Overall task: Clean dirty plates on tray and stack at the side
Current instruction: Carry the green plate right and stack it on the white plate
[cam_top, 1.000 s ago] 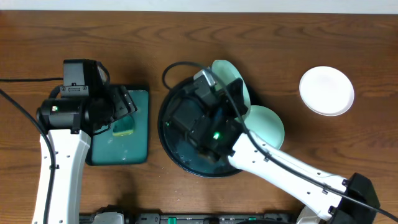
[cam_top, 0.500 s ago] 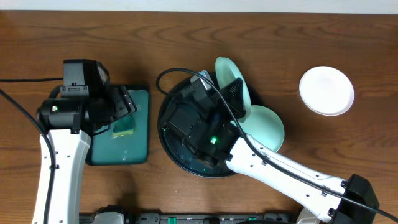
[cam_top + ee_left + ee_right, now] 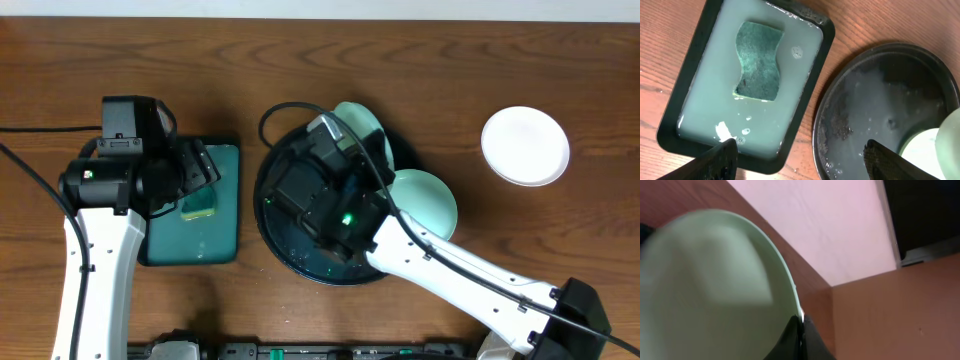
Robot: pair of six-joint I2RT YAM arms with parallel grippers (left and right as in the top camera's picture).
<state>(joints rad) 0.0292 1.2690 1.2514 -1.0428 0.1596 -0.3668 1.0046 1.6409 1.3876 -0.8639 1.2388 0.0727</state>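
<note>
Two robot arms are reaching over a brown wooden table (image 3: 500, 60) from its near edge; nearest the left arm, a rectangular green tray (image 3: 705, 100) with a dark rim is lying on the wood, holding milky water; a green sponge (image 3: 759, 61) is lying flat in that water toward the far end; the left gripper (image 3: 802, 159) is hanging above this tray with its jaws wide apart and nothing between them, its two dark fingertips showing at the bottom corners of the left wrist view; just to the right, a large round black tray (image 3: 280, 240) is sitting on the table, its glossy floor wet and speckled; the right arm is stretching across it from the near right corner; a pale green plate (image 3: 430, 200) is resting at the round tray's right side, overlapping the rim; farther back, the right gripper (image 3: 801, 332) is clamping its jaws on the edge of a second pale green plate (image 3: 715, 295), with the dark fingers (image 3: 812, 342) pinching the rim from both sides; this plate is tilting over the far side of the round tray, and it is too blurred to tell whether it carries any smear; well apart to the right, a white plate (image 3: 525, 147) is lying alone on the table.
</note>
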